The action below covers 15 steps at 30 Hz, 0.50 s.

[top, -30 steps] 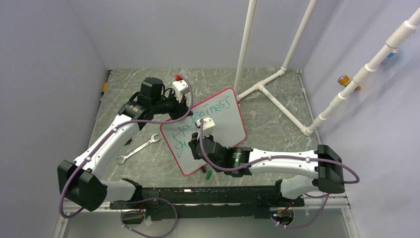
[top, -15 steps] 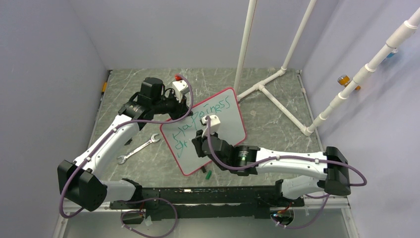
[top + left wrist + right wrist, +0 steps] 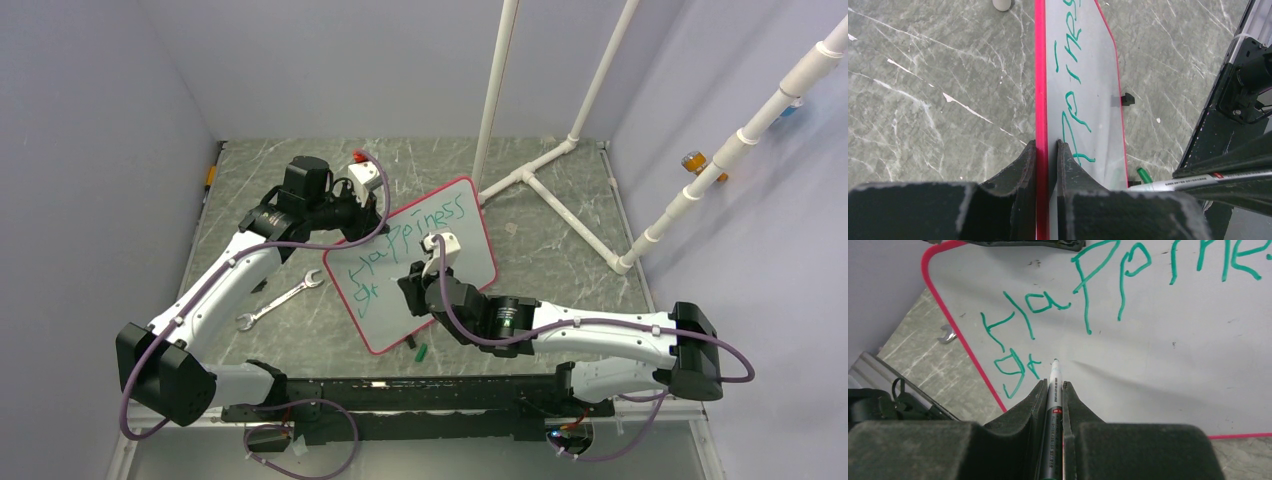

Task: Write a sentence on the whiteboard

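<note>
Fingers [image 3: 1023,165] of the left gripper [image 3: 1046,145] pinch the whiteboard [image 3: 1088,75] rim well above the table [image 3: 560,230], and only that wrist view shows it clearly. The right gripper [image 3: 1053,384] squeezes a marker [image 3: 1055,372] beside the sentence [image 3: 1086,300]. From above, its arm hides none of the words.

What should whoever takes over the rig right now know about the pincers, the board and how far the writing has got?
Left pincer: shut on the whiteboard, clamping its red far-left edge.
Right pincer: shut on the marker, tip just right of "gr"; whether it touches the board cannot be told.
Green cap lies on the table off the board's near edge; wrench lies to the board's left.
Done: the sentence so far reads "Happiness", with "gr" begun below it.
Left: finish the second line and whatever follows.
</note>
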Motion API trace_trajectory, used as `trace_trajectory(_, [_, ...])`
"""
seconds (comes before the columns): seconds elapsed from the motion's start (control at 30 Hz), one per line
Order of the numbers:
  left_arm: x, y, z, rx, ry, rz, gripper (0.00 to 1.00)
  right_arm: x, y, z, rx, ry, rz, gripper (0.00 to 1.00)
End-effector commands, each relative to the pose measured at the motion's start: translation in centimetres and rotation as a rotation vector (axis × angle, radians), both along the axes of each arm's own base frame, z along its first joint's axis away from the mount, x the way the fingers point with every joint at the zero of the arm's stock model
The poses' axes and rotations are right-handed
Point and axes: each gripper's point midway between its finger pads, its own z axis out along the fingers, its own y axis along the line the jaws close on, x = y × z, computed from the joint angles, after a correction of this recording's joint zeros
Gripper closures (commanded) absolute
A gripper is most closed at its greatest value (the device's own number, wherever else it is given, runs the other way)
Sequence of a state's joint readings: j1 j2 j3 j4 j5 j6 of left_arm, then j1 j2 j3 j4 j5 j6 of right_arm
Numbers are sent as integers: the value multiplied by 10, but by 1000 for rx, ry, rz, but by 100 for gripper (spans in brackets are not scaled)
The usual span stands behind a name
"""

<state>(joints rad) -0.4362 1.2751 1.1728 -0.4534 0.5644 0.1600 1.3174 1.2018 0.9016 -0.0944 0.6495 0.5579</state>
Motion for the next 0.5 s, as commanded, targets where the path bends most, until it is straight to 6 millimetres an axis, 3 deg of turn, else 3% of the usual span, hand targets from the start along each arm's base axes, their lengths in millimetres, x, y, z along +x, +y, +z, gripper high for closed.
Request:
trace_trajectory(0.0, [13, 5, 20, 14, -123, 21, 100, 9, -1, 18, 76, -30, -20, 100])
trace_trajectory(0.47, [13, 5, 21, 14, -124, 20, 100, 19, 3, 16, 92, -28, -8, 100])
